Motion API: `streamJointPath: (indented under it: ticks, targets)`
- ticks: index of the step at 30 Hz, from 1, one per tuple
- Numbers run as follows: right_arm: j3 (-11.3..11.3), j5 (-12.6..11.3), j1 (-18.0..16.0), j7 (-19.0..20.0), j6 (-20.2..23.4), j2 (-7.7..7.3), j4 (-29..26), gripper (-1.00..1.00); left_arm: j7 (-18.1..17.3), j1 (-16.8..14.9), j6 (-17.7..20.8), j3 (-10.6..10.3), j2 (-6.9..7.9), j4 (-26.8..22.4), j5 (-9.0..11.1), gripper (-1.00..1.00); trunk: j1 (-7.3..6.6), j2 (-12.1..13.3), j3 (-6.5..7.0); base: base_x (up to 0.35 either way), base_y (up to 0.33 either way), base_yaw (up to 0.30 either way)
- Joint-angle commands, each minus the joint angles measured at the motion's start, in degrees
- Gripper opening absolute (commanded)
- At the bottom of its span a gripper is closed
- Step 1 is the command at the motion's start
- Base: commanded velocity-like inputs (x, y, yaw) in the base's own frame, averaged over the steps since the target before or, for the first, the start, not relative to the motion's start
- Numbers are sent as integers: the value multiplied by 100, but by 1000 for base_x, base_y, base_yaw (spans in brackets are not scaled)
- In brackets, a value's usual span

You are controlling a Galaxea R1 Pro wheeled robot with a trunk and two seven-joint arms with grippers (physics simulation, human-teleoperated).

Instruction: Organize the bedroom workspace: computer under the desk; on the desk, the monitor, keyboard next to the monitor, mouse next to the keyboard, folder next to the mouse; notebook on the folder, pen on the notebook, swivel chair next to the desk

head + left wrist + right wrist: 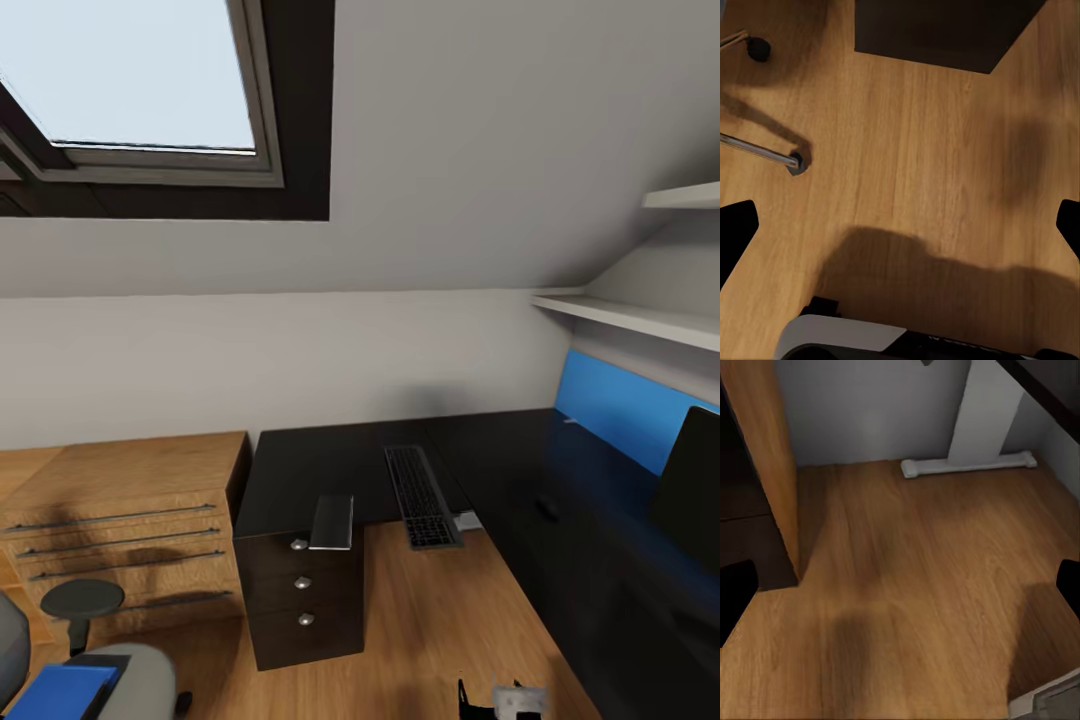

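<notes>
Both wrist views show each gripper spread open over bare wood floor (915, 150), holding nothing. Beyond lies the glossy black bench (330, 465): the keyboard (420, 496) overhangs its front edge, the mouse (546, 508) sits further right, and the monitor (692, 488) is cut off by the frame. The blue folder (62, 692) rests on the swivel chair (130, 680), half out of view.

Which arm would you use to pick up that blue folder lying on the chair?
Probably the left. The folder lies on the swivel chair at the robot's lower left. The left wrist view looks down on two chair legs, and the left gripper is open.
</notes>
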Motion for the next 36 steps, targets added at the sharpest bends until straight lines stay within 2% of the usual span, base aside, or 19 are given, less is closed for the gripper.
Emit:
streamJointPath:
  ticks: [1, 3, 4, 6, 7, 9, 10, 13, 14, 17, 21, 25, 28, 29, 34, 36]
  targets:
    - [3, -256, -13, 83, 206, -11, -208, 100, -24, 2, -3, 12, -5, -6, 47, 100, 5, -8, -9, 231, 0, 0]
    - [0, -612, -26, 243, 347, -20, -371, 100, -25, 2, -5, 6, -8, -5, 47, 100, 5, -8, -9, 192, 0, 0]
    - [-2, -1026, -48, 406, 452, -31, -492, 100, -26, 2, -6, 3, -11, -4, 47, 100, 5, -8, -9, 118, 0, 0]
    - [-3, -1466, -86, 544, 541, -47, -598, 100, -27, 2, -6, 1, -12, -3, 47, 100, 5, -8, -9, 85, 0, 0]
    - [-4, -1894, -121, 640, 614, -60, -712, 100, -26, 2, -6, 1, -13, -3, 47, 100, 5, -8, -9, 48, 0, 0]
    - [-4, -2286, -143, 702, 665, -71, -839, 100, -27, 2, -8, 1, -12, -3, 49, 100, 5, -8, -9, 35, 0, 0]
    - [-4, -2630, -158, 741, 700, -75, -964, 100, -27, 2, -11, 0, -10, -3, 48, 100, 5, -8, -9, 20, 0, 0]
    - [-7, -3079, -170, 774, 729, -78, -1134, 100, -27, 2, -13, -2, -12, -3, 49, 100, 5, -8, -9, 13, 0, 0]
    - [-6, -3339, -175, 781, 740, -75, -1223, 100, -28, 2, -14, -2, -13, -2, 48, 100, 5, -8, -9, 6, 0, 0]
    - [-5, -3698, -180, 789, 755, -73, -1405, 100, -28, 2, -15, -3, -14, -2, 48, 100, 5, -8, -9, 4, 0, 0]
    - [-12, -3900, -182, 785, 910, -78, -1782, 100, -28, 1, -16, -3, -15, -2, 47, 100, 5, -8, -9, 1, 0, 0]
    - [-98, -4155, -183, 788, 1512, -85, -2142, 100, -28, 2, -16, -3, -21, 1, 47, 100, 5, -8, -9, 0, 0, 0]
    - [-331, -4657, -183, 808, 2326, -100, -2520, 100, -28, 1, -14, -8, -21, 5, 47, 100, 5, -8, -9, 39, 0, 0]
    - [-369, -4755, -183, 810, 2466, -103, -2603, 100, -28, 1, -13, -7, -20, 5, 47, 100, 5, -8, -9, 133, 0, 0]
    - [-488, -5164, -183, 818, 2947, -122, -3004, 100, -28, 2, -15, -9, -22, 6, 47, 100, 5, -8, -9, 226, 0, 0]
    - [-504, -5231, -183, 823, 3011, -126, -3080, 100, -28, 2, -15, -10, -21, 6, 47, 100, 5, -8, -9, 206, 0, 0]
